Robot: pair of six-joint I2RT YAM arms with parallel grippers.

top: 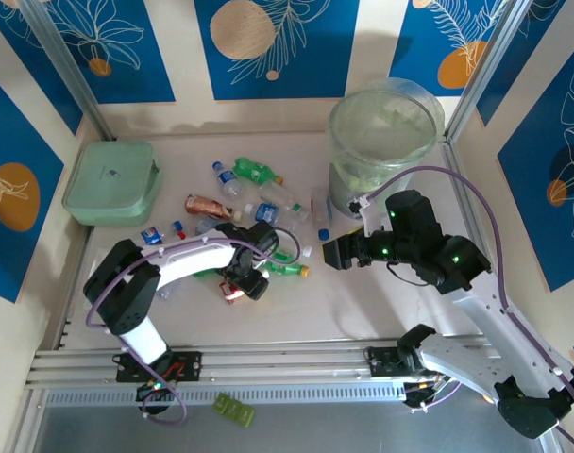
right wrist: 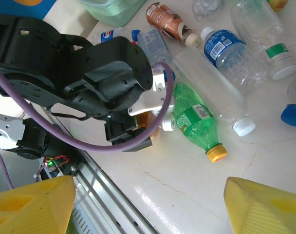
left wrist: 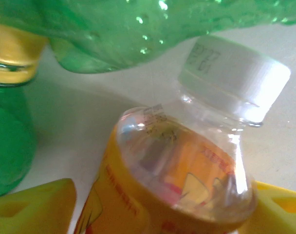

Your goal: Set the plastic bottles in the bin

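A clear plastic bottle (left wrist: pixel 172 165) with a yellow-orange label and a white cap lies between the yellow fingers of my left gripper (left wrist: pixel 165 195), which is closing on its body. Green bottles (left wrist: pixel 138 29) lie just beyond it. From above, the left gripper (top: pixel 238 283) is down at the near edge of the scattered plastic bottles (top: pixel 254 171). A green bottle with a yellow cap (right wrist: pixel 194 122) lies beside it. My right gripper (right wrist: pixel 148 204) hangs open and empty above the bare table, right of the pile. The bin (top: pixel 386 132) stands at the back right.
A flat pale-green lidded box (top: pixel 110 181) sits at the back left. Metal rails (top: pixel 268 363) run along the near edge, with a small green object (top: pixel 232 409) below them. Blue-labelled clear bottles (right wrist: pixel 231 48) lie further back in the pile.
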